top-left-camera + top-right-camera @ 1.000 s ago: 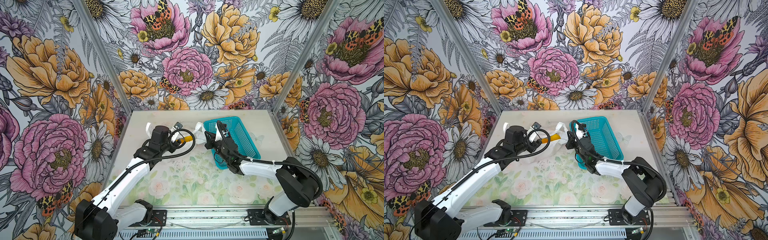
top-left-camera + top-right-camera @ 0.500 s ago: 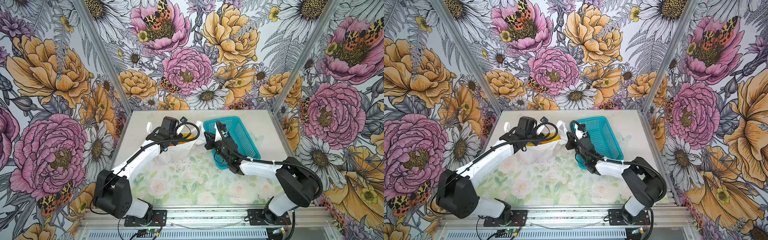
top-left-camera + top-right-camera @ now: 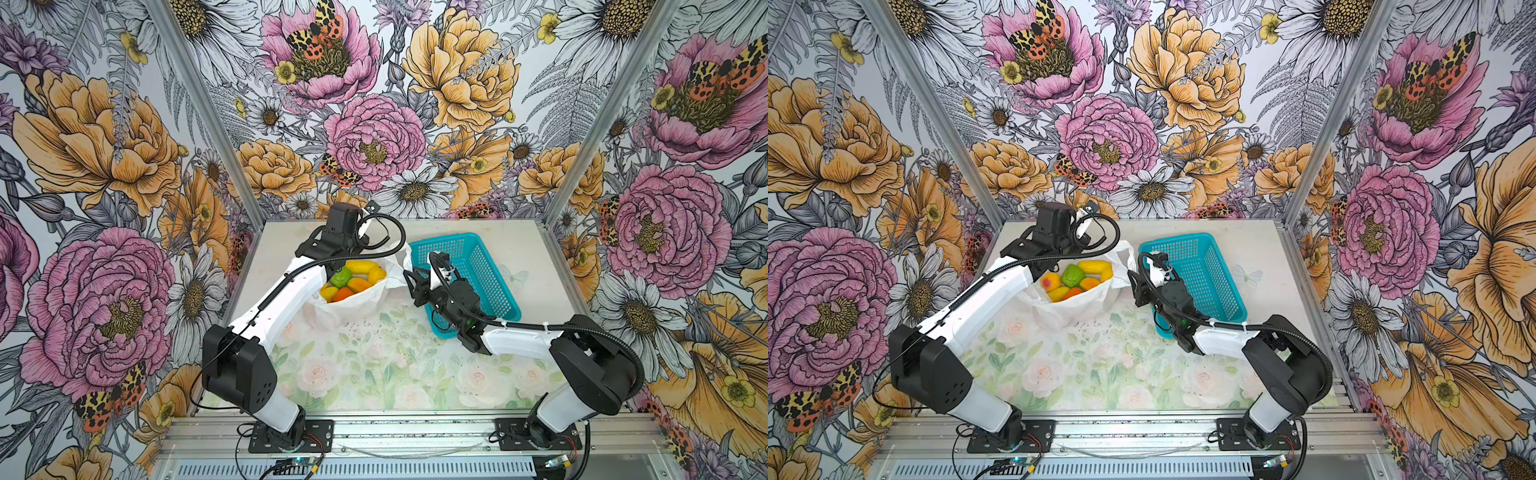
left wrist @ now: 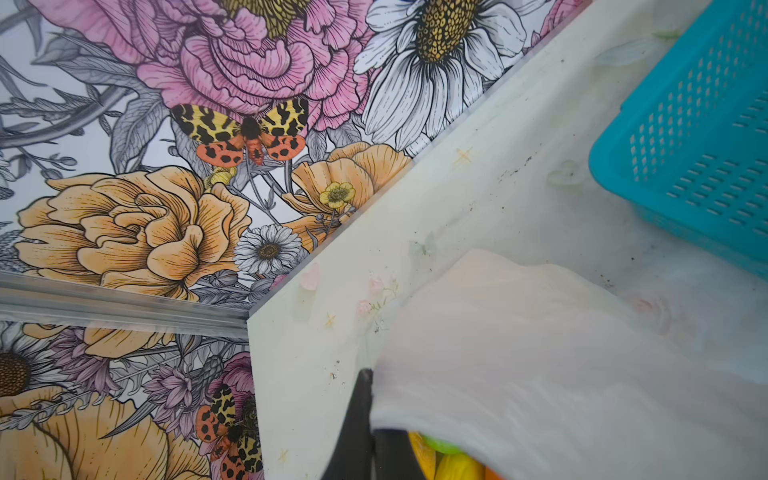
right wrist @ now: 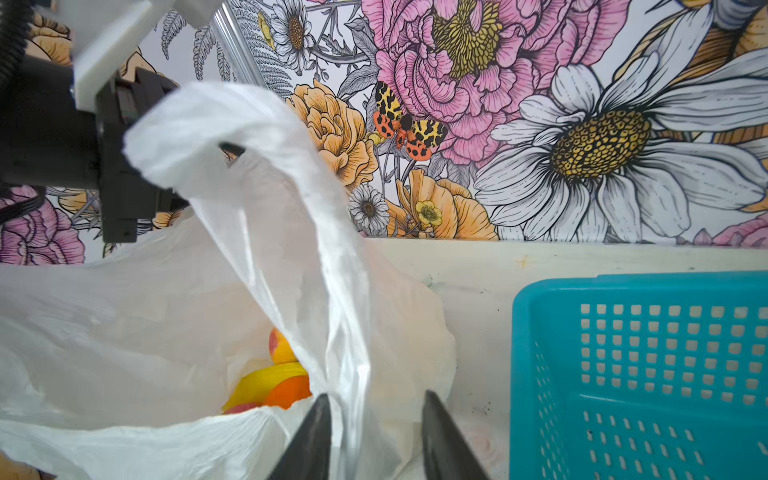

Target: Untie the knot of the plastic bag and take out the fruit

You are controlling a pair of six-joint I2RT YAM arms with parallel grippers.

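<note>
Plastic bag sits on the desk left of the teal basket in both top views. Its mouth is wide, no knot is visible, and the fruit lies exposed inside. Beside the bag's basket-side handle sits the right pincer.

Left wrist view: left pincer is closed, pinching the bag rim, likely to keep the mouth propped open.

Right wrist view: right pincer has its jaws apart. A handle strip hangs loose between them, unclamped.

Untying looks done. Next comes reaching in for fruit, with the basket close by as a drop spot.
</note>
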